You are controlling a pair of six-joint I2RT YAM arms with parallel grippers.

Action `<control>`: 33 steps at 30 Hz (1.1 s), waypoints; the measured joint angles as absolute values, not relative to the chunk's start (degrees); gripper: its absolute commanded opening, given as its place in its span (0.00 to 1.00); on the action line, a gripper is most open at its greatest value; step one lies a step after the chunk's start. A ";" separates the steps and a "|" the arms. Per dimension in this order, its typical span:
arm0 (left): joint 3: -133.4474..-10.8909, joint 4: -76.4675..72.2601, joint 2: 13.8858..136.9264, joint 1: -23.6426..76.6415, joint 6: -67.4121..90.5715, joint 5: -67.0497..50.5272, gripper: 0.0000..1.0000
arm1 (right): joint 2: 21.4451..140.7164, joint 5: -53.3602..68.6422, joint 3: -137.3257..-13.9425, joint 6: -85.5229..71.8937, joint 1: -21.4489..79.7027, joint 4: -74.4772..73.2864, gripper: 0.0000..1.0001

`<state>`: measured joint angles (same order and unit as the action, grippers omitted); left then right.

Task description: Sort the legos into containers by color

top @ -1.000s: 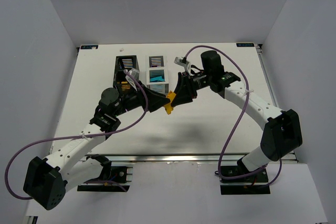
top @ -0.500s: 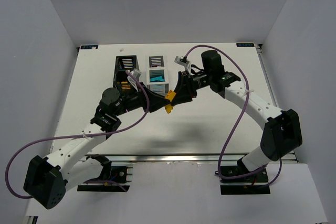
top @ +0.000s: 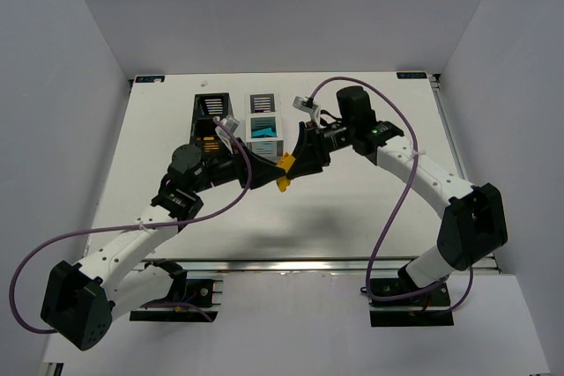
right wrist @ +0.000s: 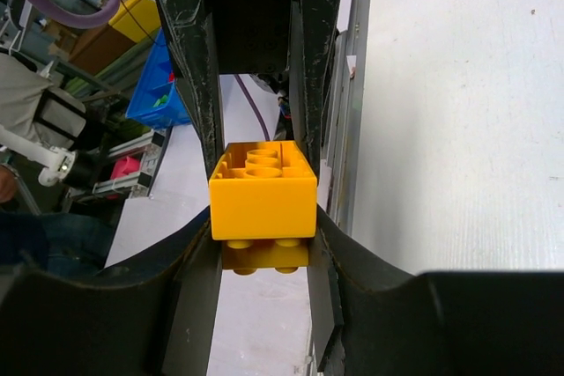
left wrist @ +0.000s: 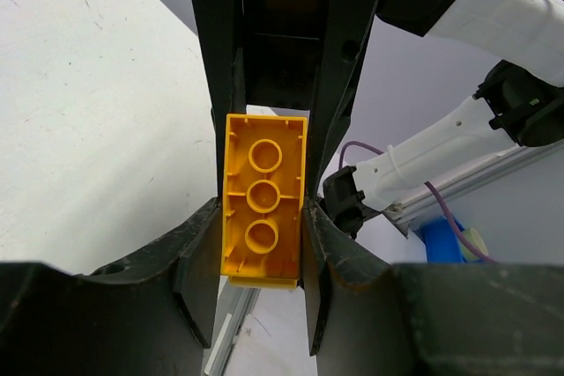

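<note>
Left end effector [left wrist: 261,222] astride brick [left wrist: 263,173], underside visible

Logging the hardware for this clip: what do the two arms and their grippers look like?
Both arms have white links with black joint housings: left arm, right arm. A purple cable loops along each. The left gripper and right gripper have black, scuffed, tapered fingers.

Robotics lab — white-walled test table [top: 335,217]
</note>
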<state>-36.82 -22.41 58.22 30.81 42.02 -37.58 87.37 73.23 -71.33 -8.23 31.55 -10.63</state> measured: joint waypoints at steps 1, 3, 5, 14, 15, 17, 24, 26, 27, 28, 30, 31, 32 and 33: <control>-36.82 -22.26 58.13 30.33 42.04 -38.17 0.00 | 87.37 72.99 -71.33 -7.84 31.59 -10.79 0.05; -36.82 -21.82 57.76 28.99 42.24 -39.75 0.00 | 87.37 72.34 -71.33 -6.96 31.94 -10.79 0.04; -36.82 -21.26 56.90 26.61 42.83 -40.14 0.00 | 87.15 72.20 -71.05 -5.85 32.14 -11.75 0.03; -36.84 -21.08 54.43 18.17 44.69 -39.48 0.00 | 86.61 72.07 -68.62 -3.51 31.14 -15.33 0.02; -36.93 -20.69 54.46 18.00 44.60 -39.44 0.00 | 86.61 71.96 -68.62 -3.16 31.14 -15.53 0.02; -37.67 -18.76 54.68 17.34 43.88 -38.87 0.00 | 86.54 71.64 -68.62 -2.39 31.14 -16.19 0.02; -45.89 -3.90 58.37 12.93 37.80 -30.11 0.00 | 85.86 68.20 -68.86 3.64 31.14 -20.91 0.02; -49.19 0.91 60.36 11.22 35.94 -26.33 0.00 | 85.73 67.05 -69.12 5.43 31.14 -22.41 0.02; -51.22 3.40 61.76 10.39 35.14 -24.45 0.00 | 85.69 66.41 -69.28 6.39 31.14 -23.11 0.02; -53.12 5.41 63.35 9.54 34.37 -22.76 0.00 | 85.65 65.89 -69.45 7.11 31.14 -23.75 0.02; -56.71 9.50 66.67 7.90 33.12 -20.23 0.00 | 85.58 64.73 -69.91 8.67 31.14 -24.77 0.02; -58.43 11.11 68.55 7.31 32.45 -18.96 0.00 | 85.58 64.29 -70.19 9.37 31.14 -25.23 0.02; -59.88 12.58 70.24 6.81 31.99 -17.82 0.00 | 85.58 63.94 -70.43 9.82 31.14 -25.67 0.02; -61.69 14.52 72.40 6.33 31.38 -16.49 0.00 | 85.54 63.44 -70.54 10.52 31.14 -25.96 0.02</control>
